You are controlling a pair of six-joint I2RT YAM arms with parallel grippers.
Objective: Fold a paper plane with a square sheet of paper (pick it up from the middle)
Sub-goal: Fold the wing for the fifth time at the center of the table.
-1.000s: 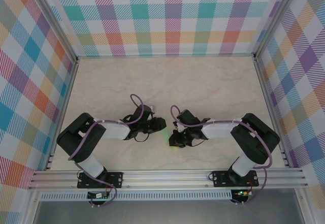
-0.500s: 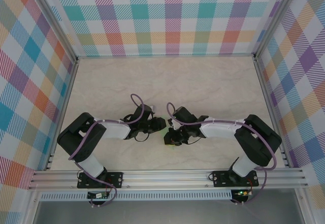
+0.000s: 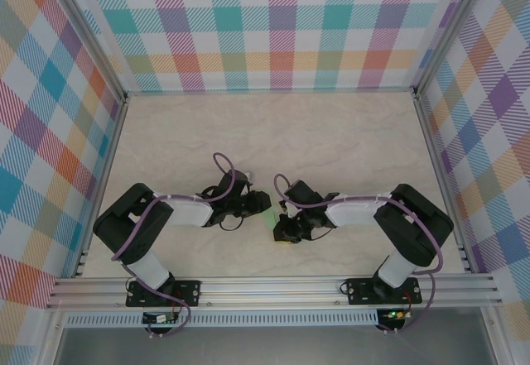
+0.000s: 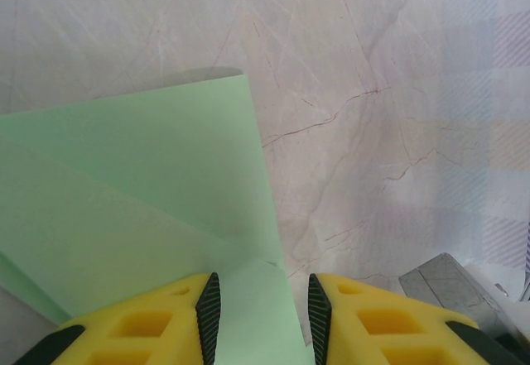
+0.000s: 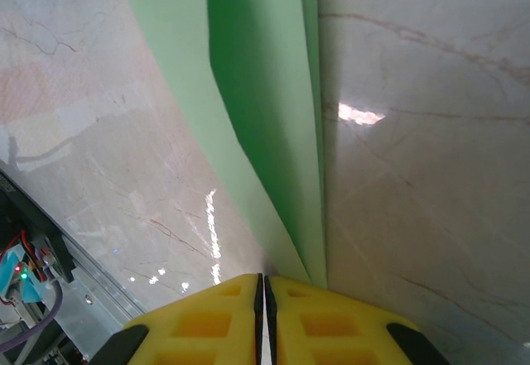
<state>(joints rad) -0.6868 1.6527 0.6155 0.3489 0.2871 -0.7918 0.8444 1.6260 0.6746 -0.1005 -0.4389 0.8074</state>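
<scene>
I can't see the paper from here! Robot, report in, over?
Left gripper open, astride the square sheet of paper. Right gripper shut at its raised fold, grip unclear. Sheet partly folded. No obstacle seen.

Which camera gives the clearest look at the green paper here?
Left wrist: the green paper lies broadside, its folded layers and straight edge plain. Right wrist sees it nearly edge-on, a narrow strip running away from the shut right pincer. Top external catches a small green sliver.
</scene>
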